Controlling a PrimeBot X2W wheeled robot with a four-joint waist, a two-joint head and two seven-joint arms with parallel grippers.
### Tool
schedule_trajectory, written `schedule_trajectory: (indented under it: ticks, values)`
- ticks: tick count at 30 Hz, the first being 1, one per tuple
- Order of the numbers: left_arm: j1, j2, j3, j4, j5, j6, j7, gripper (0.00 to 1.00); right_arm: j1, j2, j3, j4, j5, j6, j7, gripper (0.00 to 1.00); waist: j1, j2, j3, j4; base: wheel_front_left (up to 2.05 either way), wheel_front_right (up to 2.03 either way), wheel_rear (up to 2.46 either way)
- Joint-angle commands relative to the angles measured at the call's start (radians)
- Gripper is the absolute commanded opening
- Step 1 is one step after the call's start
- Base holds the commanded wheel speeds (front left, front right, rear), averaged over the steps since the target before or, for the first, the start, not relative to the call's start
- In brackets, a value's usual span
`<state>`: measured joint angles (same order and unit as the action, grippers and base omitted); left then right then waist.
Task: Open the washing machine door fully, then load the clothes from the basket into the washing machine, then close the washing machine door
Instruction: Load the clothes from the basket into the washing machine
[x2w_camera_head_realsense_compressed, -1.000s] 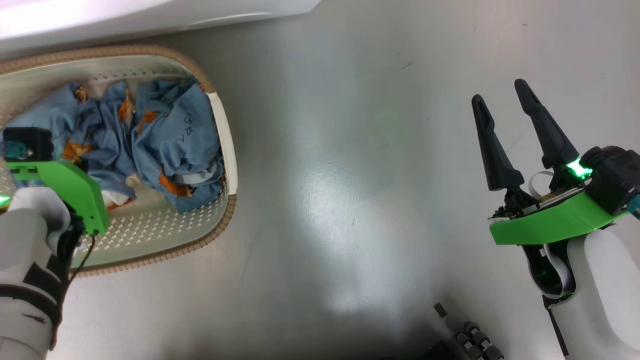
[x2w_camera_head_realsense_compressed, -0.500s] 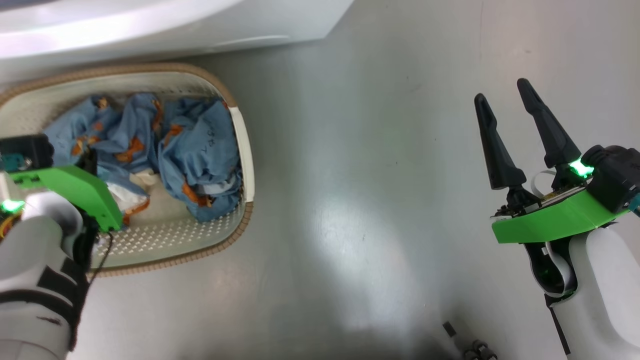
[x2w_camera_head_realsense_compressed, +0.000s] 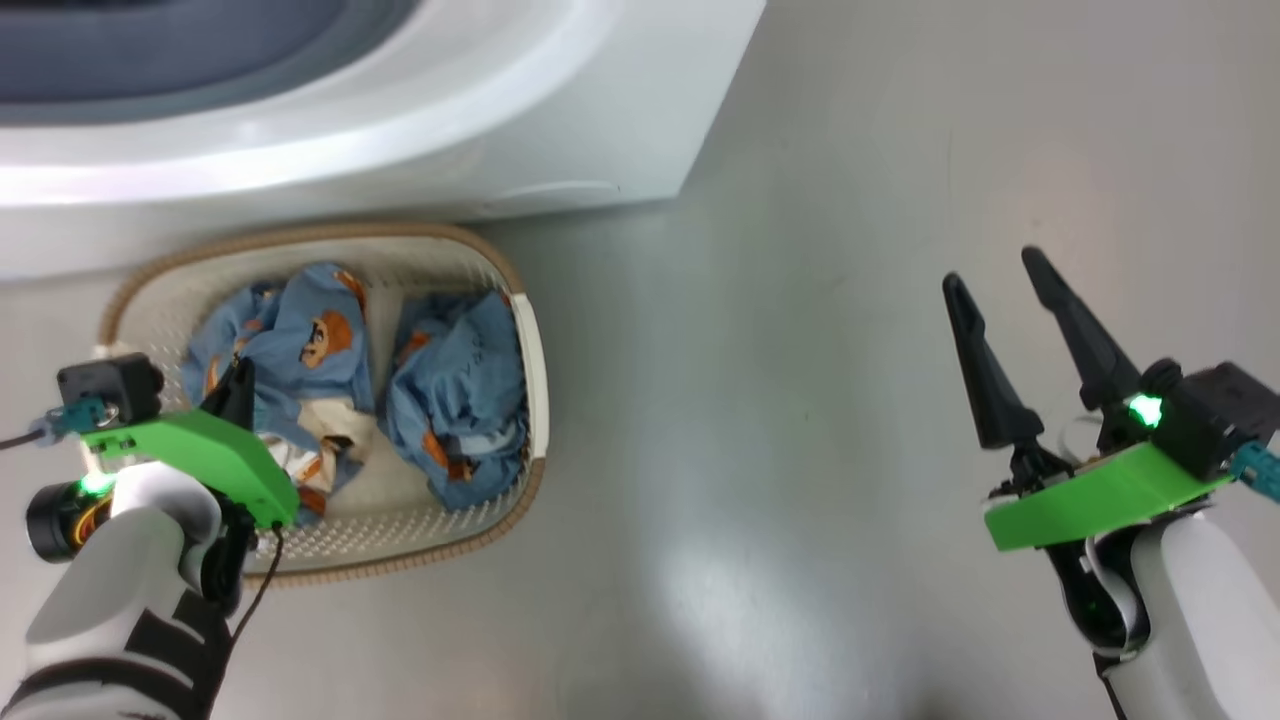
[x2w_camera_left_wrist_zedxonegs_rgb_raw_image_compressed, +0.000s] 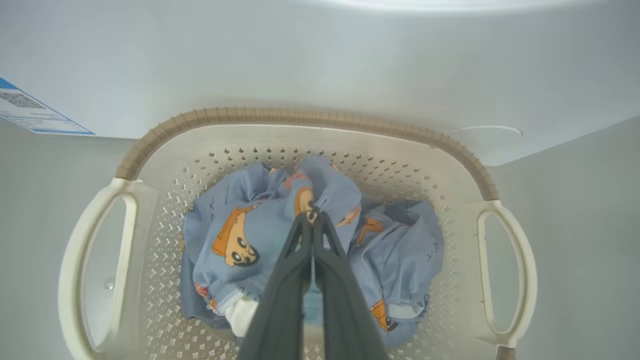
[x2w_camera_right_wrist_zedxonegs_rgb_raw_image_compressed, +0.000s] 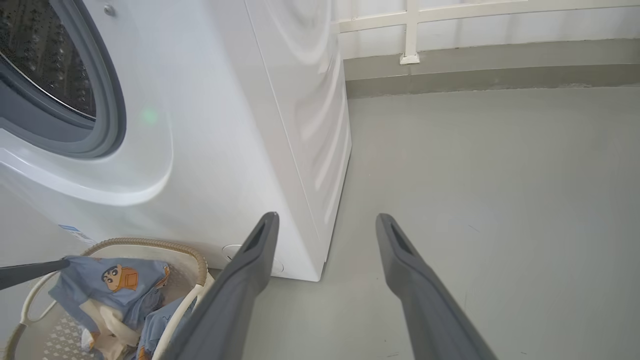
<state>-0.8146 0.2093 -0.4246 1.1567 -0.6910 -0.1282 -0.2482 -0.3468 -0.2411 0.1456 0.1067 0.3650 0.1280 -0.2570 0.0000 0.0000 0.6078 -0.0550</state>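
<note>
The cream basket (x2w_camera_head_realsense_compressed: 350, 232) (x2w_camera_left_wrist_zedxonegs_rgb_raw_image_compressed: 300, 116) sits on the floor against the white washing machine (x2w_camera_head_realsense_compressed: 450, 130) (x2w_camera_right_wrist_zedxonegs_rgb_raw_image_compressed: 225, 125). Two light-blue clothes bundles lie in it. My left gripper (x2w_camera_head_realsense_compressed: 240, 375) (x2w_camera_left_wrist_zedxonegs_rgb_raw_image_compressed: 312, 218) is shut on the left garment (x2w_camera_head_realsense_compressed: 310, 340) (x2w_camera_left_wrist_zedxonegs_rgb_raw_image_compressed: 235, 235) and holds a fold of it up; in the right wrist view that garment (x2w_camera_right_wrist_zedxonegs_rgb_raw_image_compressed: 115, 280) hangs above the basket rim (x2w_camera_right_wrist_zedxonegs_rgb_raw_image_compressed: 150, 243). The other bundle (x2w_camera_head_realsense_compressed: 460, 400) (x2w_camera_left_wrist_zedxonegs_rgb_raw_image_compressed: 400, 260) rests by the right handle. My right gripper (x2w_camera_head_realsense_compressed: 990, 272) (x2w_camera_right_wrist_zedxonegs_rgb_raw_image_compressed: 326, 218) stands open and empty over bare floor. The washing machine door is out of view; the steel drum (x2w_camera_right_wrist_zedxonegs_rgb_raw_image_compressed: 40, 55) is uncovered.
The grey gasket (x2w_camera_right_wrist_zedxonegs_rgb_raw_image_compressed: 107, 100) rings the drum mouth above the basket. A blue label sticker (x2w_camera_left_wrist_zedxonegs_rgb_raw_image_compressed: 30, 107) and round filter cover (x2w_camera_left_wrist_zedxonegs_rgb_raw_image_compressed: 485, 130) mark the machine's lower front. Open grey floor (x2w_camera_head_realsense_compressed: 800, 400) spreads to the right, ending at a wall with a white rail (x2w_camera_right_wrist_zedxonegs_rgb_raw_image_compressed: 410, 30).
My left gripper has shut on the left garment and drawn it upward. The head camera has tilted up, bringing more of the machine into view. The right gripper stays open.
</note>
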Motion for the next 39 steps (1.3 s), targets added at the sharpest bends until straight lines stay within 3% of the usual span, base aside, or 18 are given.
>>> schedule_trajectory:
  ticks: [1, 12, 28, 39]
  values:
    - [0.047, 0.056, 0.038, -0.038, 0.009, -0.002, -0.013, 0.00, 0.049, -0.008, 0.019, -0.015, 0.006, 0.003, -0.005, 1.00, 0.0000, 0.0000, -0.087, 0.015, 0.00, 0.00, 0.00]
    - [0.200, 0.066, 0.165, -0.257, 0.095, -0.002, -0.013, 0.00, 0.139, -0.017, 0.012, 0.012, 0.014, 0.003, -0.005, 1.00, 0.0000, 0.0000, -0.237, 0.023, 0.00, 0.00, 0.00]
    - [0.480, 0.025, 0.359, -0.663, 0.240, -0.002, -0.013, 0.00, 0.269, -0.033, -0.029, 0.023, 0.031, 0.003, -0.005, 1.00, 0.0000, 0.0000, -0.404, 0.043, 0.00, 0.00, 0.00]
    - [0.770, -0.053, 0.473, -0.961, 0.335, 0.017, -0.014, 0.00, 0.355, -0.038, -0.062, 0.018, 0.036, 0.003, -0.005, 1.00, 0.0000, 0.0000, -0.490, 0.035, 0.00, 0.00, 0.00]
